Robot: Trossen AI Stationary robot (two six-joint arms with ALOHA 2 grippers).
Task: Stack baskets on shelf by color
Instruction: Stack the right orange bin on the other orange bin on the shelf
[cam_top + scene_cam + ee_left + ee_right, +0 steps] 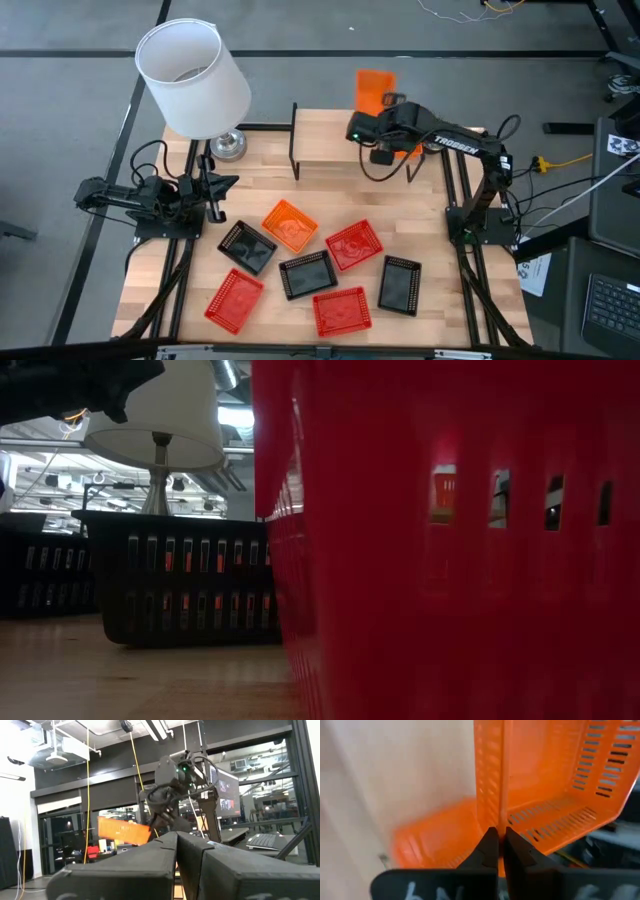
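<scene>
- Left gripper (215, 190): clenched on nothing, parked at the table's left edge beside the white-shaded lamp (193, 75).
- Tabletop count: three red perforated plastic baskets (353, 244), three black perforated plastic baskets (307, 274), and one orange perforated plastic basket (290, 222), all loose in front of the shelf.
- Low light-wood shelf (330, 135): a second orange basket (435, 835) lies on it.
- Right gripper (497, 832): pinches a third orange basket (545, 775) by one wall, tilted above the shelf.
- Risk: the single-wall pinch may let it swing or slip.
- Risk: released tilted, it may land askew or slide off the shelf.
</scene>
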